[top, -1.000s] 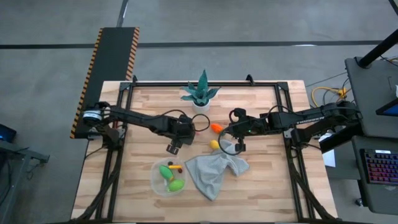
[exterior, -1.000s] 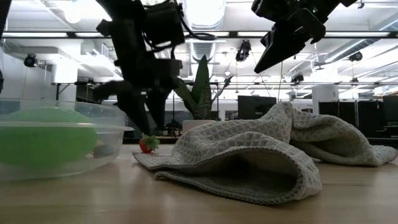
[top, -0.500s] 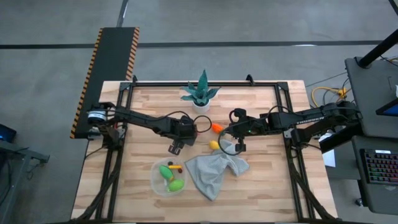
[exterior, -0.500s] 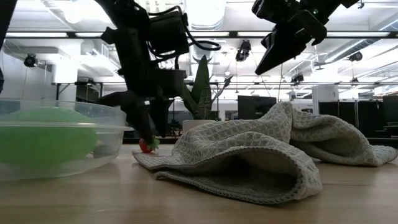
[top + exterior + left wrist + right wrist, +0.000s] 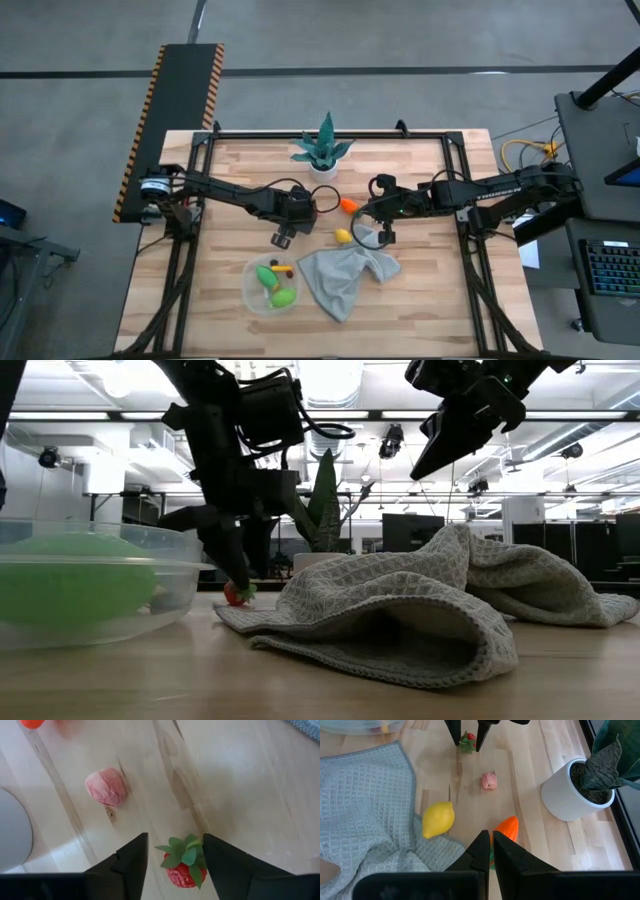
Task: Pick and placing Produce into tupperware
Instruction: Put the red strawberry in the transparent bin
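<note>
Between left tool (image 5: 172, 862) fingers, strawberry (image 5: 184, 864), unpinched

L claw (image 5: 172, 865) lowered onto strawberry (image 5: 183, 864), fingers narrowing.

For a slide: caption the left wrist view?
Left pincer open astride a toy strawberry on the wooden table, a pink piece beyond.

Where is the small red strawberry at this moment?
In the left wrist view, the strawberry lies on the table between the left gripper's open fingers, near a pink piece.
</note>
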Robot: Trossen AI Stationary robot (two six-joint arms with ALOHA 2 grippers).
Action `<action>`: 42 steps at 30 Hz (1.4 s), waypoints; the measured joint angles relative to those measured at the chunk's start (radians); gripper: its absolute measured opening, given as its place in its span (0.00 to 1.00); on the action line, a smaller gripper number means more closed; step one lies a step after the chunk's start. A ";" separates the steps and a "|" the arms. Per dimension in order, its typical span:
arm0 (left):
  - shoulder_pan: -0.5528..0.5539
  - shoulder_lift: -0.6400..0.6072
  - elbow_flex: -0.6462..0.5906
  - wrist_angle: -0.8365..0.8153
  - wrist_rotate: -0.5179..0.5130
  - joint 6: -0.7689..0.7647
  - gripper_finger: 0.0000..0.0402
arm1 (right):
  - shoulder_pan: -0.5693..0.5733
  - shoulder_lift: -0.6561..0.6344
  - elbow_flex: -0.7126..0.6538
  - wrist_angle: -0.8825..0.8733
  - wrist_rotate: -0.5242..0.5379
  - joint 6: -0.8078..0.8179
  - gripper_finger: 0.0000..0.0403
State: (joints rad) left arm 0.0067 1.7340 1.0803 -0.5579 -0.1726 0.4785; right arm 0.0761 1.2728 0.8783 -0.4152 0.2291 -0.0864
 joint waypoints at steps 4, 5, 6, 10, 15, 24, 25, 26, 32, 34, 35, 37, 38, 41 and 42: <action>0.000 0.000 0.000 0.000 0.001 0.000 0.35 | 0.000 0.000 0.000 0.000 0.000 0.000 0.03; 0.000 0.000 0.000 -0.001 0.003 0.000 0.34 | 0.000 0.000 -0.001 0.000 0.000 0.000 0.03; 0.000 0.000 -0.001 -0.001 0.003 0.000 0.32 | 0.000 0.000 -0.002 0.000 0.000 0.000 0.03; 0.000 0.000 -0.004 -0.001 0.003 -0.001 0.29 | 0.000 0.000 -0.003 0.000 0.000 0.000 0.03; 0.000 0.000 -0.010 0.000 0.010 -0.001 0.28 | 0.000 0.000 -0.006 0.000 0.000 0.000 0.03; 0.000 0.024 -0.031 0.023 0.013 -0.003 0.28 | 0.000 0.000 -0.008 0.000 0.000 0.000 0.03; 0.000 0.025 -0.031 0.020 0.011 -0.003 0.28 | 0.000 0.000 -0.008 0.000 0.000 0.001 0.03; 0.000 0.027 -0.030 0.029 0.010 -0.001 0.28 | 0.000 0.000 -0.008 0.000 0.000 0.002 0.03; 0.000 0.029 -0.029 0.027 0.008 -0.001 0.28 | 0.000 0.000 -0.008 0.000 0.000 0.006 0.03; 0.000 0.029 -0.029 0.027 0.008 -0.001 0.28 | 0.000 0.000 -0.008 0.000 0.000 0.008 0.03; 0.000 0.029 -0.029 0.027 0.008 -0.001 0.28 | 0.000 0.000 -0.008 0.000 0.000 0.008 0.03; 0.000 0.029 -0.029 0.026 0.008 -0.001 0.28 | 0.000 0.000 -0.008 0.000 0.000 0.008 0.03; 0.000 0.029 -0.029 0.026 0.008 -0.001 0.28 | 0.000 0.000 -0.008 0.000 0.000 0.008 0.03; 0.000 0.026 -0.028 0.016 0.008 -0.001 0.28 | 0.000 0.000 -0.008 0.000 0.000 0.008 0.03; 0.000 0.024 -0.027 0.009 0.007 -0.002 0.28 | 0.000 0.000 -0.008 0.000 0.000 0.008 0.03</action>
State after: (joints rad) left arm 0.0067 1.7582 1.0529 -0.5489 -0.1654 0.4767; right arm 0.0761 1.2728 0.8700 -0.4149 0.2291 -0.0784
